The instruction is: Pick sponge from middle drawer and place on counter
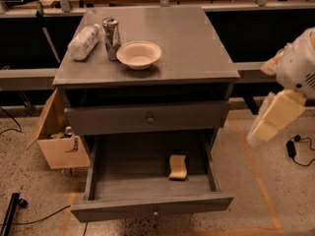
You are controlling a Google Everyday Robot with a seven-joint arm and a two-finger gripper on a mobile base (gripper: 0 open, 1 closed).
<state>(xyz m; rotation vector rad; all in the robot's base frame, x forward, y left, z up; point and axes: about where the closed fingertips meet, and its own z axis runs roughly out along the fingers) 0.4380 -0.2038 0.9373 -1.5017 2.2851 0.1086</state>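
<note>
While the pale yellow, bent foam sponge sits right of centre in the pulled-out grey wooden middle drawer, the cream gripper hangs slanted down-left, well right of the glossy grey counter, its white arm cropped by the edge, and I can't tell if it's open or closed.

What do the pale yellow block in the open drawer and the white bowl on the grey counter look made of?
Pale yellow block: likely foam sponge, matte, slightly bent. White bowl: probably paper or plastic, thin rim, dull. The gripper hangs right of the grey counter.
</note>
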